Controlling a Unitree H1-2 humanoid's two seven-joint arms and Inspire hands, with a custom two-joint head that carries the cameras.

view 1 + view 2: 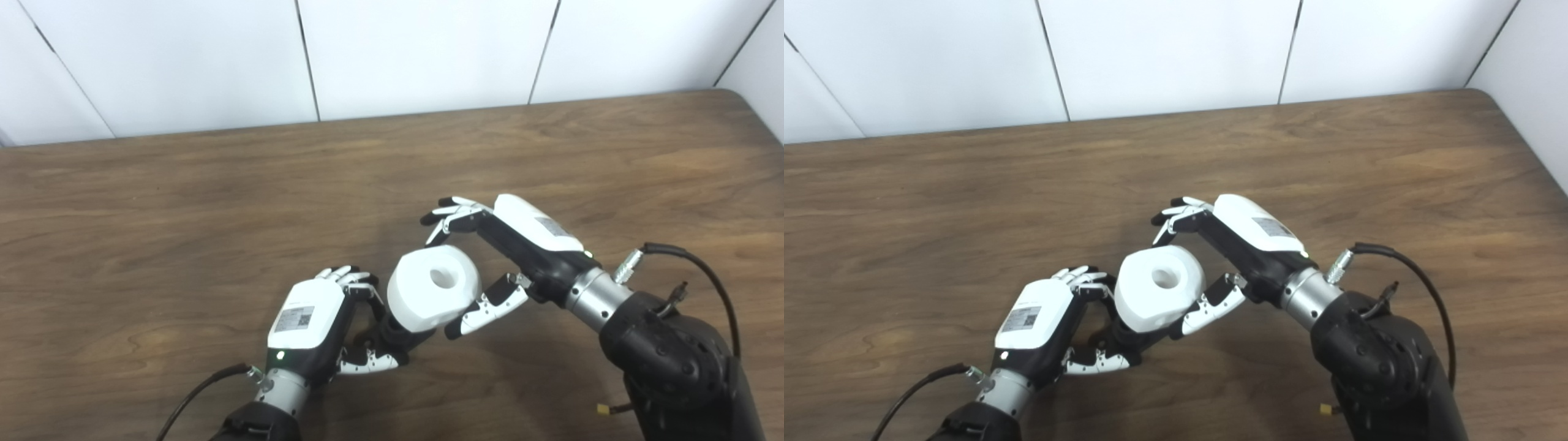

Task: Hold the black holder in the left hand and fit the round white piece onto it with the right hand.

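lower centre of the frame: both hands meet over the wooden table (184,202), white piece between them.
left hand (318,324): comes in from the lower left, fingers wrapped round the black holder (395,335); grasping it, not released.
black holder: only a short dark stub shows, poking out of the left hand toward the upper right; the rest is hidden by fingers and by the white piece.
round white piece (433,286): thick white ring with a centre hole facing up and toward the camera; its lower left face sits against the holder's tip. cannot tell whether the holder is already inside the bore or just touching under it.
right hand (490,257): comes in from the lower right, spread round the piece. fingers (450,211) arch over the far side and look just clear of it; thumb (484,309) lies along the near lower edge, touching or nearly so. cannot tell from either view if it really grips or only cradles.
key relation: piece lies up and right of the left hand, down and left of the right palm. the holder's long axis runs lower left to upper right, and the bore seems roughly in line with it.
judgement: near the seating step; next push should go down-left along that axis, left hand bracing.
risk: ring cocks on the tip if the push goes off axis.
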